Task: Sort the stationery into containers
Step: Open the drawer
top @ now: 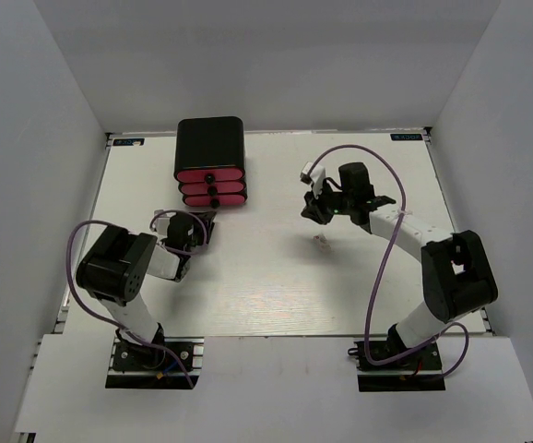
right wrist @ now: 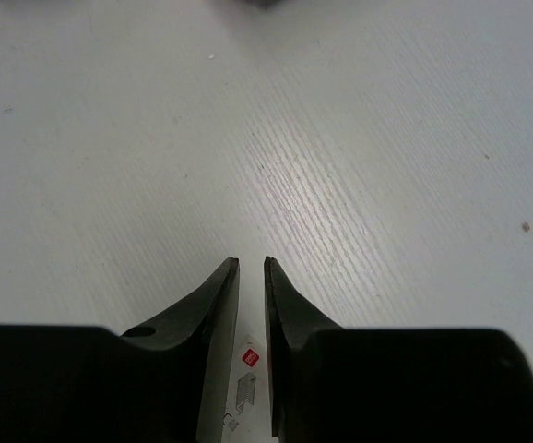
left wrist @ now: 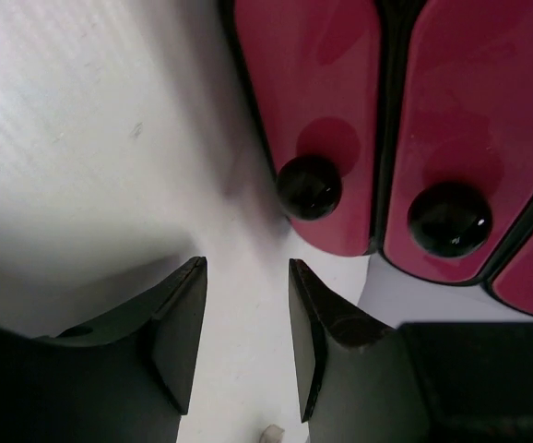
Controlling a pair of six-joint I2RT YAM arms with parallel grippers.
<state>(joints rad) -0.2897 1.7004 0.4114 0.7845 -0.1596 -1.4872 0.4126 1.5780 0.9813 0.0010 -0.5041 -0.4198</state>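
The containers are three stacked pink-red drawers [top: 211, 185] with black knobs in a rounded black box [top: 209, 138] at the back of the table, all pushed in. My left gripper [top: 202, 224] is open and empty just in front of them; its wrist view shows two knobs, the nearer one [left wrist: 309, 186] just beyond my fingertips [left wrist: 246, 263]. My right gripper [top: 312, 211] hangs above mid-table with its jaws a narrow gap apart [right wrist: 252, 261]. A small white block [top: 322, 242] with a red label lies on the table below it and shows through the gap [right wrist: 248, 374]. Markers and pens are out of view.
White walls close the white table [top: 276, 277] on the left, back and right. A purple cable [top: 382, 268] loops beside the right arm. A tiny pale bit [left wrist: 271, 434] lies on the table between my left fingers.
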